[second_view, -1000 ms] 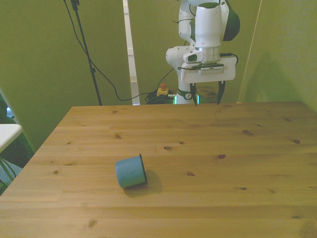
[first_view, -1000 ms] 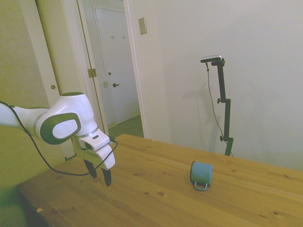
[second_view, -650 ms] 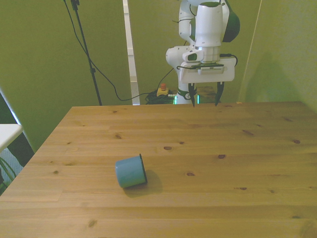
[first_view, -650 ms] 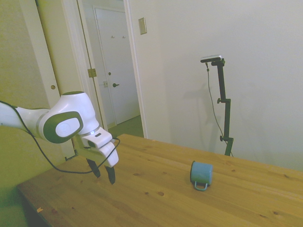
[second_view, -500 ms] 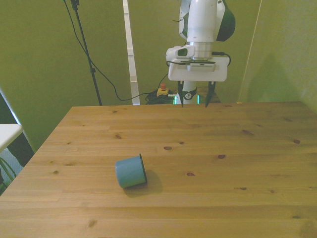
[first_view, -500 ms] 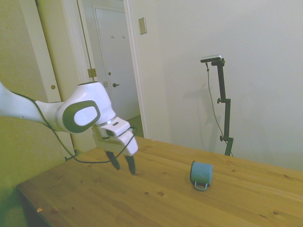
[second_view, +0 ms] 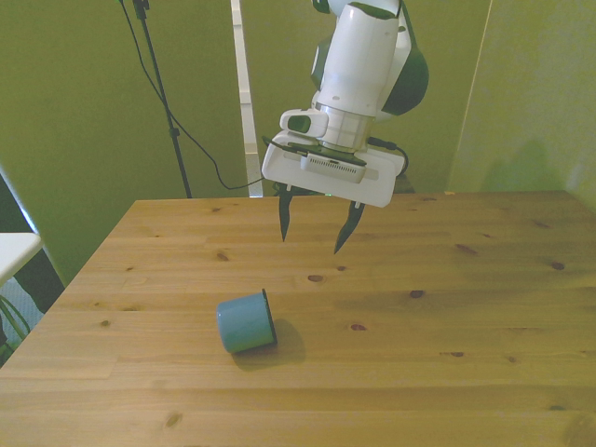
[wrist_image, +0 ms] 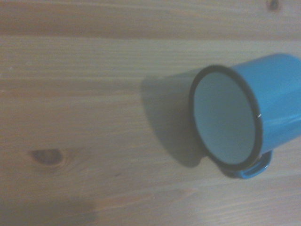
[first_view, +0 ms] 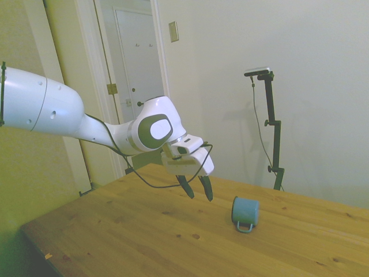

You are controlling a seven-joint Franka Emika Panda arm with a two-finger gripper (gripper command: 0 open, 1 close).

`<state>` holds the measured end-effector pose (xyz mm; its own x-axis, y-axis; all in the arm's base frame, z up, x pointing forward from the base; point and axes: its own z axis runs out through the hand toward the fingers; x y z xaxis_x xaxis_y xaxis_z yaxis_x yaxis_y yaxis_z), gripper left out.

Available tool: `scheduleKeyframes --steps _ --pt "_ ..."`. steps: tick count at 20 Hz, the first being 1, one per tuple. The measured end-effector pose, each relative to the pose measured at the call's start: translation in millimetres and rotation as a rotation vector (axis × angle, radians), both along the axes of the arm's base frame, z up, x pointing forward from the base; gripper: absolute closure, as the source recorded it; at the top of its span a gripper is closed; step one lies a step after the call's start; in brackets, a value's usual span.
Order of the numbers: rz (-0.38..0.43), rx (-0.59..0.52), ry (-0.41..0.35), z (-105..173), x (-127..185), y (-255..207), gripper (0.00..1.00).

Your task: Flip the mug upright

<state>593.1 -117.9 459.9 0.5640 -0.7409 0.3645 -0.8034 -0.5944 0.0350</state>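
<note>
From the side, the small teal-blue cylindrical mug (first_view: 245,212) lies tipped over on the knotty, planked pine worktop (first_view: 144,236), its thin loop handle pressed against the wood on the near side. The glossy white arm's claw (first_view: 198,190) hangs in the air beside the mug and apart from it, its two dark, tapered fingers spread and holding nothing; a black cable loops under the wrist. The worktop's near edge is cut off by the frame. From the front, the mug (second_view: 245,322) rests on its side on the front view's left half of the worktop (second_view: 466,307), closed bottom facing the front view's left and dark-edged rim turned away toward the front view's right, so the handle is hidden. The claw (second_view: 313,226) hovers above the wood behind the mug, fingers wide apart, clear of it. In the wrist view the mug (wrist_image: 256,108) appears close and slightly soft: smooth enamel-like wall, thin black rim, pale inside, the handle peeking out beneath it, part of the body cut off by the frame, a shadow on the grained boards (wrist_image: 94,70).
</note>
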Motion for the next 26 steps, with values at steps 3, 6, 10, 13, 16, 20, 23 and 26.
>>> scheduleKeyframes --steps 3,6,10,13,16,20,23,26 --pt "0.024 -0.081 -0.021 -13 11 1 0.00" --pt "0.033 -0.155 -0.043 -29 24 1 0.00" --pt "0.027 -0.274 -0.067 -42 40 5 0.00" --pt "0.018 -0.355 -0.068 -57 48 6 0.00" --pt "0.002 -0.443 -0.062 -74 53 3 0.00" --pt "-0.030 -0.555 -0.063 -83 56 -5 0.00" --pt "-0.048 -0.623 -0.064 -83 56 -11 0.00" --pt "-0.065 -0.681 -0.067 -86 59 -13 0.00"
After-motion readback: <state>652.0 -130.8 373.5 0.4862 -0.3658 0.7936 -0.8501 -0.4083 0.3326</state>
